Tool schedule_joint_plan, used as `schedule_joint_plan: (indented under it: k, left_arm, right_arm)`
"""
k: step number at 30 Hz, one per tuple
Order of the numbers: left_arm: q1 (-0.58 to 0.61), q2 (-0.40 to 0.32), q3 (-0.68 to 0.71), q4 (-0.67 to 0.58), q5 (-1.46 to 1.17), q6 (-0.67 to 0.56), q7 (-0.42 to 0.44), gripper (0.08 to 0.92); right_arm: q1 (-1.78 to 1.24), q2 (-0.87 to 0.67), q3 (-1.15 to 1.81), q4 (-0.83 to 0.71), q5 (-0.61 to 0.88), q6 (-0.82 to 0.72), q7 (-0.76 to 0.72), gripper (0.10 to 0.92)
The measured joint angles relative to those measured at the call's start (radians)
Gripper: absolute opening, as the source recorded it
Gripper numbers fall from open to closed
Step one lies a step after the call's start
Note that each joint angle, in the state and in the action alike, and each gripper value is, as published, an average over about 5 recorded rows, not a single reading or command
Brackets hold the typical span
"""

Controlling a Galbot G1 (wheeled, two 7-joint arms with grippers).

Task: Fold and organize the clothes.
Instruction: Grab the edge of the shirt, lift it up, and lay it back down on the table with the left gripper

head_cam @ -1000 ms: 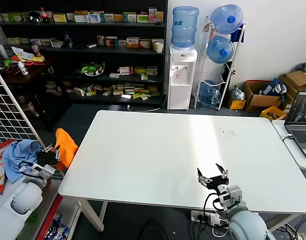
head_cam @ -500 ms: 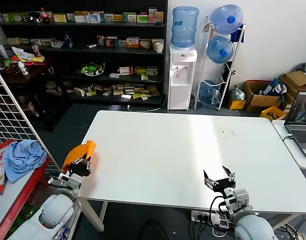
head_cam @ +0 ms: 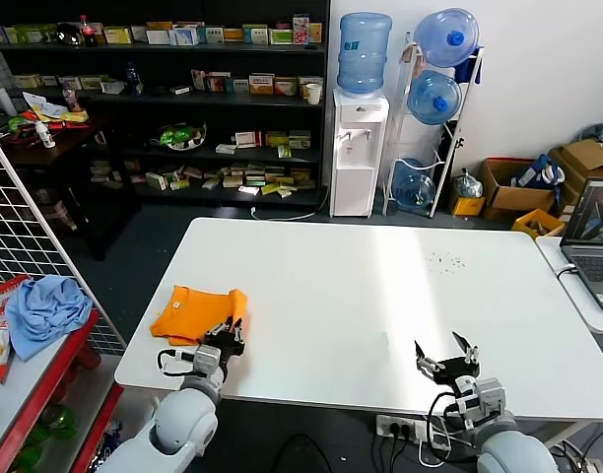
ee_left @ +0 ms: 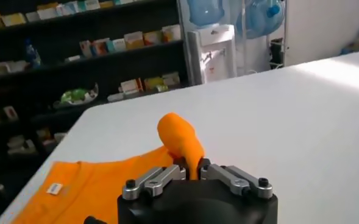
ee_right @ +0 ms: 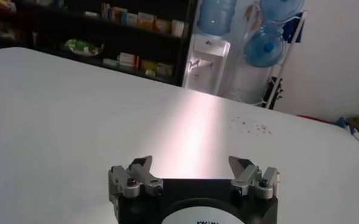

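The bright orange T-shirt [head_cam: 195,310] lies crumpled on the white table [head_cam: 361,296] near its front left corner. My left gripper [head_cam: 230,330] is shut on a fold of the shirt at its right edge. In the left wrist view the orange fabric [ee_left: 180,140] rises in a bump between the closed fingers, and the rest of the shirt spreads flat with a white label showing. My right gripper [head_cam: 447,356] is open and empty above the table's front right part; it also shows in the right wrist view [ee_right: 193,173].
A light blue cloth [head_cam: 45,307] lies on a red rack left of the table, beside a white wire grid [head_cam: 26,227]. A laptop [head_cam: 595,241] sits on a side table at the right. Shelves and a water dispenser [head_cam: 359,128] stand behind.
My left gripper carried the orange shirt from the rack on the left onto the table and laid it down. My right gripper drifted slightly right and nearer the front edge.
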Motion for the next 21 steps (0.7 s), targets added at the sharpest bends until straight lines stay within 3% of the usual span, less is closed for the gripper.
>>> schedule_joint_plan:
  k: [15, 21]
  left_arm:
    - [-0.087, -0.299, 0.087, 0.09, -0.098, -0.044, -0.071, 0.182]
    - [-0.095, -0.375, 0.111, 0.123, -0.125, -0.096, -0.065, 0.324]
  right_arm:
    - [-0.032, -0.007, 0.041, 0.012, 0.003, 0.0, 0.0, 0.823]
    - [-0.032, -0.008, 0.049, 0.01, 0.008, 0.002, -0.002, 0.823]
